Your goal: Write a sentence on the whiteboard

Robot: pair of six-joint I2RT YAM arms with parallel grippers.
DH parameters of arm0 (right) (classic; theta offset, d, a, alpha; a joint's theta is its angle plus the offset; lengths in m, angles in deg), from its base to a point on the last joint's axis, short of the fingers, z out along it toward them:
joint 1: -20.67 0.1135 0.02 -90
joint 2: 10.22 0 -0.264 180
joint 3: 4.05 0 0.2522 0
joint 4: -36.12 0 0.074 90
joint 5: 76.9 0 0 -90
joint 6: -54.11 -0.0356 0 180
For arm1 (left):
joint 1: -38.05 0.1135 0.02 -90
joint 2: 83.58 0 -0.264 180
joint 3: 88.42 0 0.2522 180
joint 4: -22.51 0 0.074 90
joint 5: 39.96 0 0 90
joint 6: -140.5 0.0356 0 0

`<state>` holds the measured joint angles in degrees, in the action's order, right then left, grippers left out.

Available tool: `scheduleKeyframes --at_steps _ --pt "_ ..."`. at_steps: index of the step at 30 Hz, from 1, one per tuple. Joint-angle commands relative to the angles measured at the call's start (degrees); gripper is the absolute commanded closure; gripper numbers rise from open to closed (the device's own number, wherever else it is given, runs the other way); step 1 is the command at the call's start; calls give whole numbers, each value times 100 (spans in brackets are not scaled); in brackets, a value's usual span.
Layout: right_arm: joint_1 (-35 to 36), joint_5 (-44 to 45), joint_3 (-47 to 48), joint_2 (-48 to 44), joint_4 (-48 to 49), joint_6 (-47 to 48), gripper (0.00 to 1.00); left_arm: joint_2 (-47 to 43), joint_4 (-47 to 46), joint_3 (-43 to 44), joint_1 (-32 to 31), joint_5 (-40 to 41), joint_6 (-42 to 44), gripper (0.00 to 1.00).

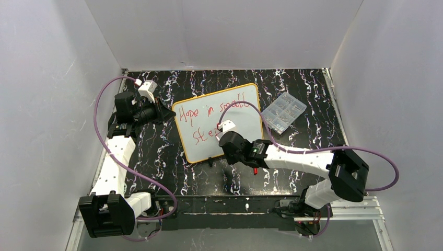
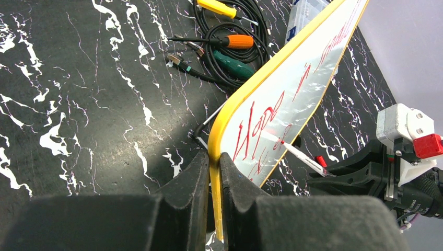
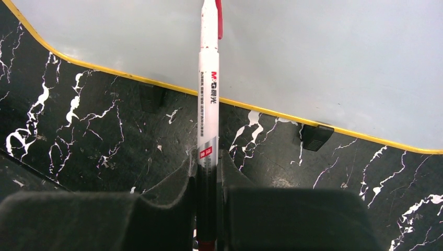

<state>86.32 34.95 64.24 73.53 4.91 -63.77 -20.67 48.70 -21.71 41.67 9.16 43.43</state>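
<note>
Risk: the white-barrelled red marker [image 3: 208, 104] may skid or press too hard while finishing the second line, shoving the white orange-rimmed whiteboard [image 1: 245, 123] across the black marbled counter [image 1: 156, 151]. The wrist could also smear the red handwritten sentence [image 1: 210, 111]. Right end effector [image 3: 208, 162] is clamped on the marker barrel, tip at the board. Left end effector [image 2: 213, 157] is pinched tight on the board's left rim. Board lies mid-counter, skewed.

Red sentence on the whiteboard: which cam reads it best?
Top external: the sentence faces the lens, though the right gripper covers its end. Left wrist sees it obliquely, foreshortened. Right wrist shows mostly blank whiteboard and the marker.
</note>
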Motion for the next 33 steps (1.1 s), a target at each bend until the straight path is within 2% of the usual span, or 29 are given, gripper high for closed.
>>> scheduleKeyframes --at_steps 1,15,26,33 --pt "-8 14 76 -251 267 22 99 -148 39 -39 -107 -314 -5 100" --pt "-351 264 -92 -701 195 161 99 -147 40 -48 -111 -290 -5 100" --pt "-531 366 -66 -500 115 114 99 -119 41 -48 -111 -288 0 100" --pt "-535 117 2 -249 48 154 99 -121 49 -41 -116 -280 4 100"
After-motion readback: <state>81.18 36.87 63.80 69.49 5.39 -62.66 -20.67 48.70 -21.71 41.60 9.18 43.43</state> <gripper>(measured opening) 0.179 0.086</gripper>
